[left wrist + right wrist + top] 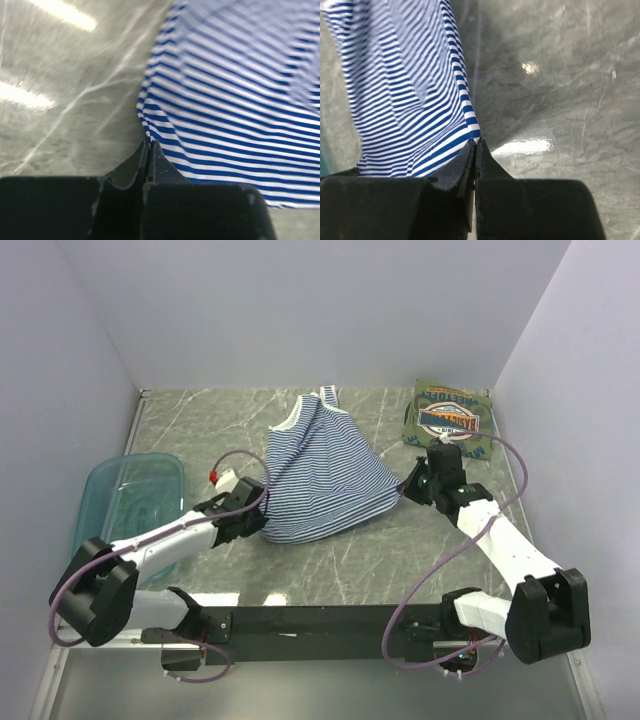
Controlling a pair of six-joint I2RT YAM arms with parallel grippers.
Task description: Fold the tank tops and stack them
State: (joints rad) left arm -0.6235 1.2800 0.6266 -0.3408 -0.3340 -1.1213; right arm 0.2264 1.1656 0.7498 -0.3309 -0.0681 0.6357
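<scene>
The navy-and-white striped tank top is bunched and partly lifted in the middle of the table, straps toward the back. My left gripper is shut on its near left hem corner; the left wrist view shows the striped cloth pinched at the fingertips. My right gripper is shut on its near right hem corner, seen in the right wrist view with the stripes hanging left. The olive-green top with the oval graphic lies folded at the back right. The teal-blue top is out of view.
A translucent teal plastic tub stands at the left, beside my left arm. White walls close the table on three sides. A black rail with the arm bases runs along the near edge.
</scene>
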